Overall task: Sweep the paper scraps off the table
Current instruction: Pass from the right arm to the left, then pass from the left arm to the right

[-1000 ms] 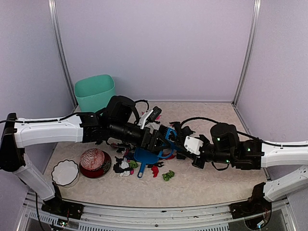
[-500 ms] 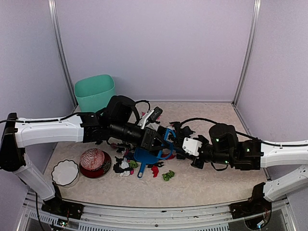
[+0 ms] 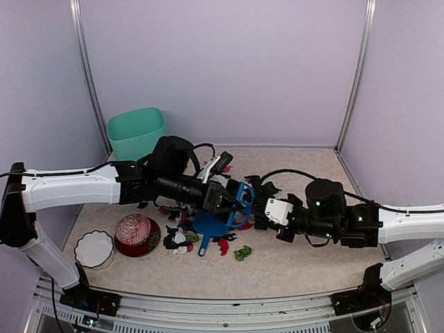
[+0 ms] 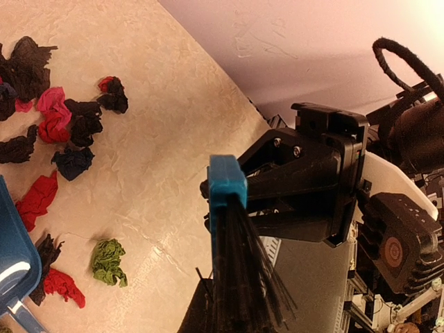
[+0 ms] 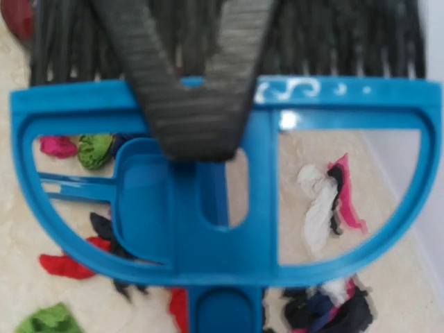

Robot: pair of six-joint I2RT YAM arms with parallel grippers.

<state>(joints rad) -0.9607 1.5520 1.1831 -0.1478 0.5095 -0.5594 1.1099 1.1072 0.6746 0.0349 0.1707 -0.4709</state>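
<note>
Looks like a handover: left gripper (image 3: pixel 223 201) pinches the brush (image 4: pixel 227 182) by its bristle end so right gripper (image 3: pixel 257 212), jaws seemingly spread, can take the handle; paper scraps (image 4: pixel 69 125) lie loose on table (image 3: pixel 312 257) beside dustpan (image 3: pixel 208 225).

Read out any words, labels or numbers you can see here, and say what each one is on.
No text can be read.
Pale marks on the blue brush: glare or blur, not legible.
Round cap on an arm joint: too blurred to tell whether it carries any marking.
</note>
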